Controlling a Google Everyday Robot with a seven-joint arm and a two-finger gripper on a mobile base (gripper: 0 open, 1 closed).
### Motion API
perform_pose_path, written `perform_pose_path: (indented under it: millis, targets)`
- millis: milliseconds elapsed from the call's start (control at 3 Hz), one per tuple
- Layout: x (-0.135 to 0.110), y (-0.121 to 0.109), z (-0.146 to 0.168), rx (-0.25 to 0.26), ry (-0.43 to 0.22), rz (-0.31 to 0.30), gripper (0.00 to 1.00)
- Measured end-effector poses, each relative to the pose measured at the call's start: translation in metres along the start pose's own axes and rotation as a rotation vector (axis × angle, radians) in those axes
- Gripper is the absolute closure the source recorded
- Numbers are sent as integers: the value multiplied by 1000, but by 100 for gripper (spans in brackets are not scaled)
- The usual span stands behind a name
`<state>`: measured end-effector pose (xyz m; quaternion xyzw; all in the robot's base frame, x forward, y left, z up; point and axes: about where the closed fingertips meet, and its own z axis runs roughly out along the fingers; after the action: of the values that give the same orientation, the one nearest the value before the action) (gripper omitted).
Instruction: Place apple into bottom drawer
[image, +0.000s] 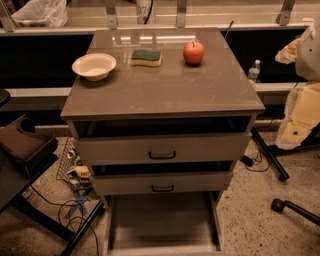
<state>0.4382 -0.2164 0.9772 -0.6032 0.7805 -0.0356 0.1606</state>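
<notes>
The apple (193, 52) is red-orange and stands upright on the back right of the grey-brown cabinet's top (165, 92). The bottom drawer (162, 220) is pulled out toward me at floor level, and nothing shows inside its flat tray. The two upper drawers with black handles are slightly ajar. My arm shows at the right edge as cream and white parts. The gripper (286, 51) is at its upper end, to the right of the cabinet and higher than the apple, well apart from it.
A cream bowl (94, 66) and a green-and-yellow sponge (146, 57) sit on the cabinet top left of the apple. A water bottle (254, 71) stands on the ledge behind. A dark table (20, 150) and cables are left; a black stand leg (270, 155) and caster (278, 204) are right.
</notes>
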Motion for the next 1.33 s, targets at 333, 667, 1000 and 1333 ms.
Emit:
perform_pose_path:
  millis: [333,667,1000,1333]
  targets:
    - [0,0,0,0,0,0,0]
    - [-4,-21,10,41,-57,29,0]
    - [-9,-70,42,95,-224,131,0]
    - [-22,-124,74,147,-444,235,0]
